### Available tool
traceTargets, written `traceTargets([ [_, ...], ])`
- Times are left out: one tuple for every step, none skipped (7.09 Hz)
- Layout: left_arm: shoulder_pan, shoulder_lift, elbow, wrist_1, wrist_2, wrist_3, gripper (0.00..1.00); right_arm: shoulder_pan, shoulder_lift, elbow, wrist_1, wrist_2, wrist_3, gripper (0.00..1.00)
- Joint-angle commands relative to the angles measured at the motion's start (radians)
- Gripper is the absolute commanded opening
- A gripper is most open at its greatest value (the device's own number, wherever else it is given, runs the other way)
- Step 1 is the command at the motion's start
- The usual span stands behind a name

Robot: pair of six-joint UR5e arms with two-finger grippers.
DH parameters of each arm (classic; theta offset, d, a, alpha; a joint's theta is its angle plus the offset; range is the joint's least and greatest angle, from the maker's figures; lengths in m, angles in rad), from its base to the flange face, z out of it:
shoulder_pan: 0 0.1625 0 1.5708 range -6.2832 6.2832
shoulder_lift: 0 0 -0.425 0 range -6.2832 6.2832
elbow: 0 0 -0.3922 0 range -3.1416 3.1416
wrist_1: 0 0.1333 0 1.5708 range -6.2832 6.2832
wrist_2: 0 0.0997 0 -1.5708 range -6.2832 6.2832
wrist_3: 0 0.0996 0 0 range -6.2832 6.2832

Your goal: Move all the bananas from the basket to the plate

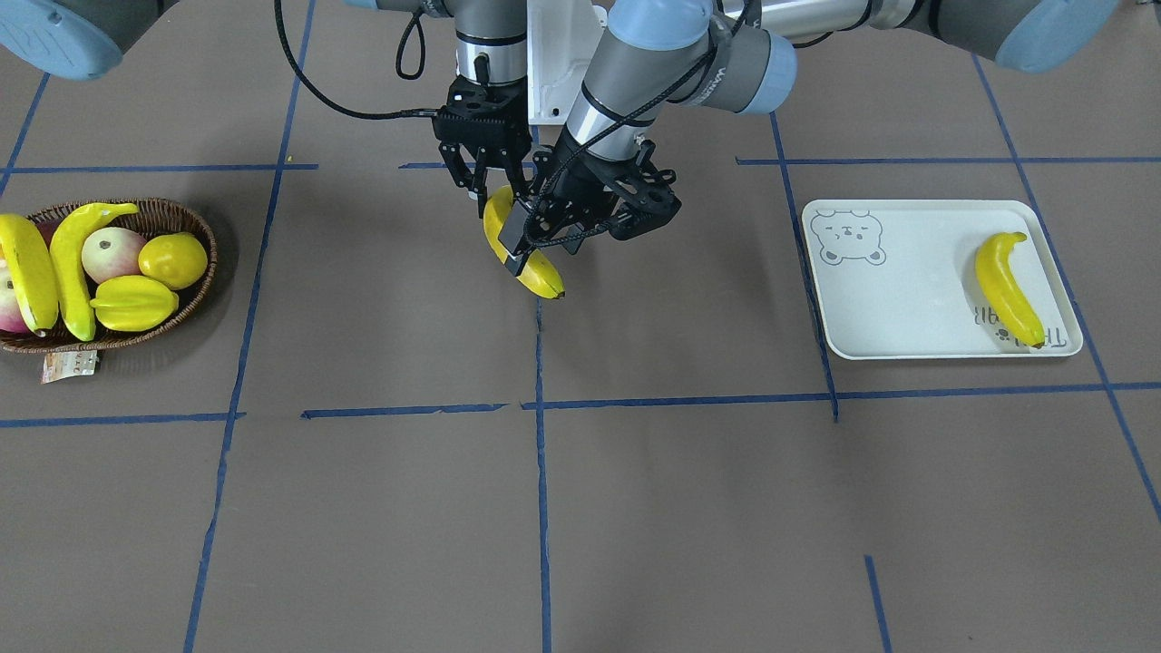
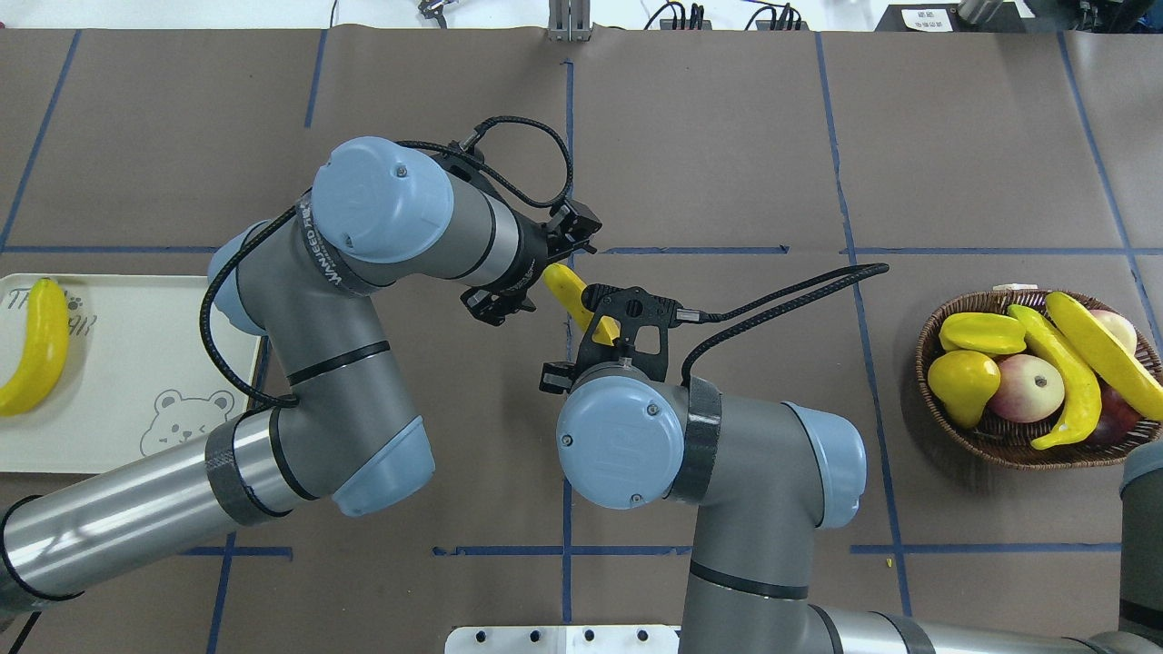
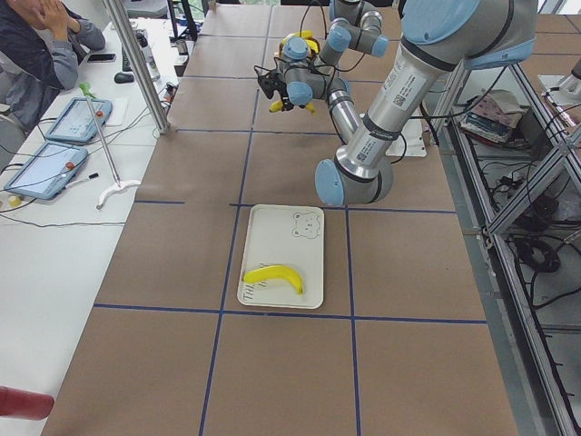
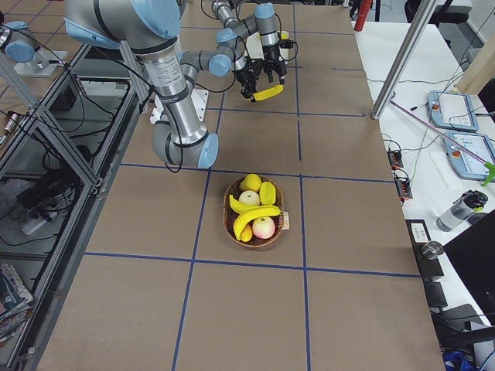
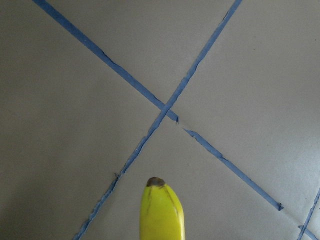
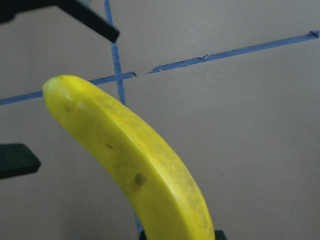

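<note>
A yellow banana [image 1: 537, 272] hangs over the table's middle. My right gripper [image 1: 490, 195] is shut on its upper end, and it fills the right wrist view [image 6: 140, 165]. My left gripper [image 1: 544, 238] is open around its free end, with black fingers [image 6: 85, 20] on either side and clear of the peel. Its dark tip [image 5: 155, 182] shows in the left wrist view. Two bananas [image 1: 73, 263] [image 1: 23, 268] lie in the wicker basket [image 1: 195, 227] on my right side. One banana [image 1: 1005, 286] lies on the plate [image 1: 907, 299] on my left side.
In the basket there are also a starfruit [image 1: 134, 302], a round yellow fruit [image 1: 172, 260] and a reddish apple [image 1: 111, 254]. A paper tag [image 1: 68, 365] sticks out at its rim. A person [image 3: 41, 41] sits at a side desk with tablets [image 3: 77, 118].
</note>
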Motion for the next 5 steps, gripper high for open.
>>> traceTargets([
  [0.047, 0.0, 0.007, -0.002, 0.047, -0.001, 0.98, -0.001, 0.006, 0.002, 0.004, -0.004, 0.004, 0.05],
  [0.061, -0.001, 0.009, -0.002, 0.057, -0.001, 0.96, -0.001, 0.004, 0.002, 0.004, -0.004, 0.007, 0.05],
  [0.061, -0.003, 0.009, 0.0, 0.057, -0.002, 0.86, -0.003, 0.003, 0.002, 0.004, -0.004, 0.007, 0.05],
  [0.06, -0.001, 0.009, 0.0, 0.057, -0.001, 0.77, -0.003, -0.005, 0.002, 0.004, -0.004, 0.007, 0.05],
  [0.058, -0.001, 0.009, 0.0, 0.059, 0.001, 0.72, -0.004, -0.007, 0.002, 0.004, -0.007, 0.009, 0.05],
])
